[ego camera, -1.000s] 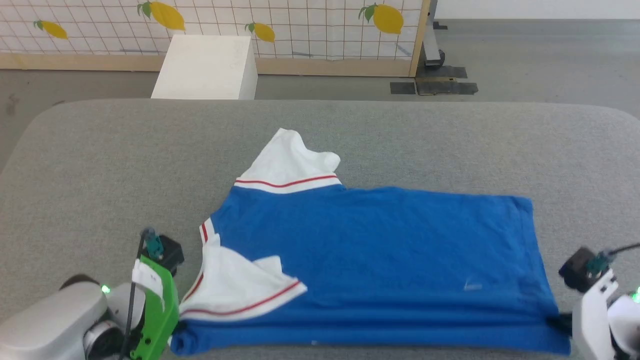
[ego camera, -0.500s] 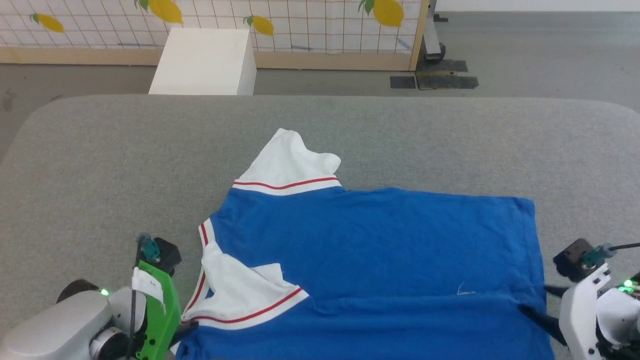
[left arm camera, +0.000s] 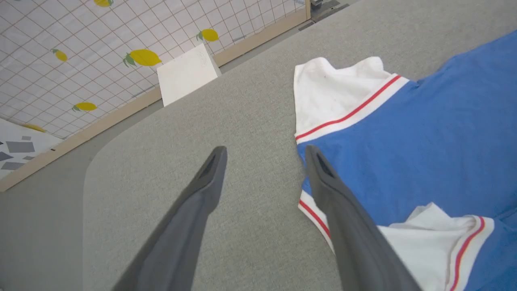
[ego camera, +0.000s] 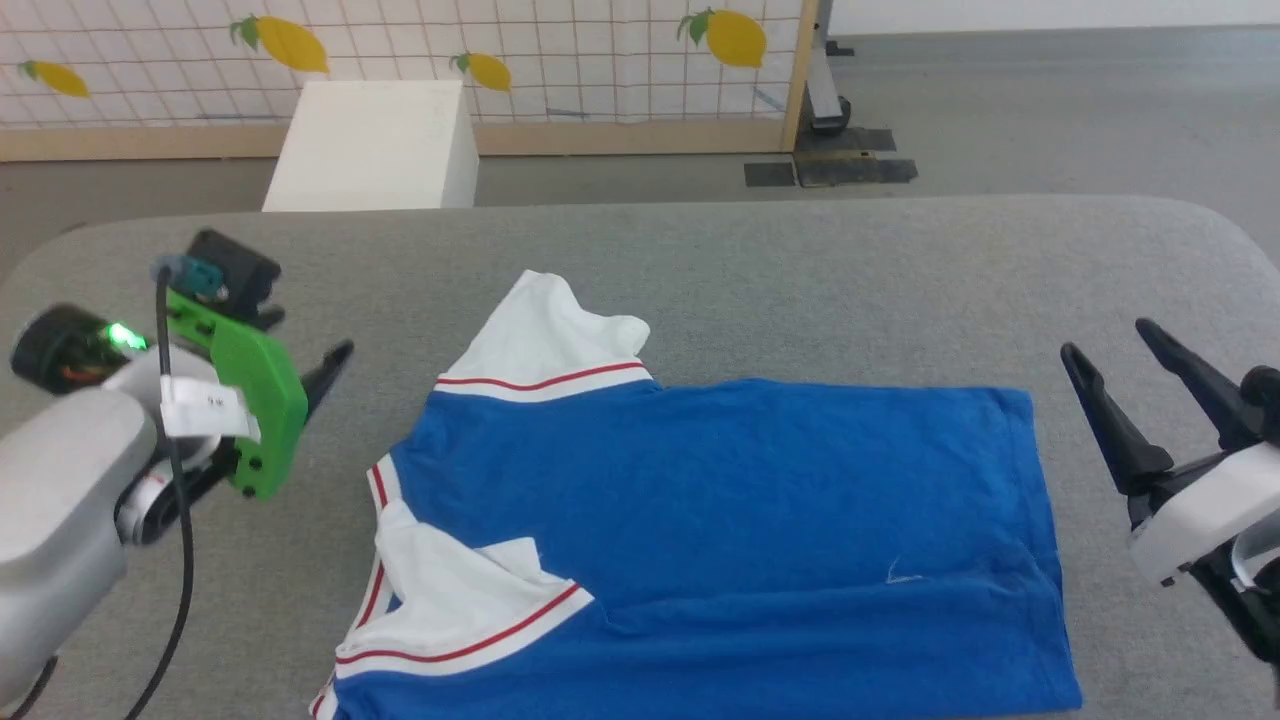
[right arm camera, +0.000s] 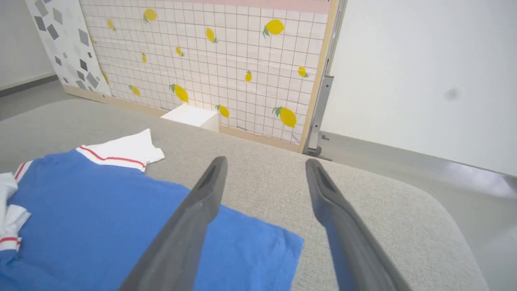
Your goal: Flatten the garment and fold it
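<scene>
The garment (ego camera: 720, 500), a royal-blue T-shirt, lies spread on the grey table (ego camera: 800, 270) with its collar to the left. Its far white sleeve (ego camera: 545, 335) sticks out toward the back. The near white sleeve (ego camera: 460, 600) is folded onto the blue body. A crease runs along the near strip. My left gripper (ego camera: 330, 365) hovers open left of the collar, fingers apart over bare table in the left wrist view (left arm camera: 265, 149). My right gripper (ego camera: 1108, 338) stands open right of the hem, holding nothing (right arm camera: 265, 161).
A white box (ego camera: 370, 145) stands on the floor beyond the table's far edge. Behind it is a tiled partition with lemon prints (ego camera: 500, 50), and a metal post foot (ego camera: 830, 110) at its right end. The table's corners are rounded.
Both grippers have left the garment's near corners and risen, the left to beside the collar, the right to beside the hem. The head camera has shifted slightly.
</scene>
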Available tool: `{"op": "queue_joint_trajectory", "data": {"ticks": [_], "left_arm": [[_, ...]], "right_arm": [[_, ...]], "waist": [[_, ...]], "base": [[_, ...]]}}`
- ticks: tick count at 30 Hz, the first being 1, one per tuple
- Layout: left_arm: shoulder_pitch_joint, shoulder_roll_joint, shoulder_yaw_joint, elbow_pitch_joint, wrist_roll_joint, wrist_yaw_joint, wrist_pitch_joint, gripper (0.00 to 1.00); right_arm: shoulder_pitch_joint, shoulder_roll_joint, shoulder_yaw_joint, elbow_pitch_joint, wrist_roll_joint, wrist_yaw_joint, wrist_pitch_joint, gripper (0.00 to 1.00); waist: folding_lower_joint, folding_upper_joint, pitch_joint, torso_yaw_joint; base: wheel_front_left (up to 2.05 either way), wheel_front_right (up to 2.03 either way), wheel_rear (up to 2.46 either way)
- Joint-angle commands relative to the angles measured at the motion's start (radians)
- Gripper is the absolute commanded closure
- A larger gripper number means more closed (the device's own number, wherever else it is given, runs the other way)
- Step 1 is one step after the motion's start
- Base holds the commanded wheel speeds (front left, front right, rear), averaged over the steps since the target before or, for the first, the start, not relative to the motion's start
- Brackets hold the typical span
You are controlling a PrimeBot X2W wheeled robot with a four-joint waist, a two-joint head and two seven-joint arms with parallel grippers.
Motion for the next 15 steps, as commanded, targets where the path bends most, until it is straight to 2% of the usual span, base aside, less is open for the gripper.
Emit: {"op": "queue_joint_trajectory", "data": {"ticks": [1, 4, 8, 15], "left_arm": [[-0.029, -0.019, 0.005, 0.022, 0.025, 0.010, -0.024, 0.00], [-0.075, -0.048, 0.018, 0.072, 0.053, 0.011, -0.058, 0.00], [-0.140, -0.083, 0.031, 0.137, 0.071, -0.001, -0.075, 0.00], [-0.252, -0.143, 0.028, 0.258, 0.079, -0.040, -0.011, 0.00]], "right_arm": [[0.029, 0.044, -0.033, -0.025, -0.045, -0.002, -0.022, 0.00], [0.065, 0.157, -0.146, -0.080, -0.131, -0.002, -0.079, 0.00], [0.095, 0.275, -0.236, -0.160, -0.218, -0.002, -0.161, 0.00], [0.123, 0.405, -0.264, -0.247, -0.307, -0.002, -0.224, 0.00]], "waist": [[0.0000, -0.0001, 0.029, -0.029], [0.0000, -0.0001, 0.062, -0.056], [0.0000, -0.0001, 0.111, -0.088], [0.0000, -0.0001, 0.204, -0.139]], "base": [[0.00, 0.00, 0.00], [0.00, 0.00, 0.00], [0.00, 0.00, 0.00], [0.00, 0.00, 0.00]]}}
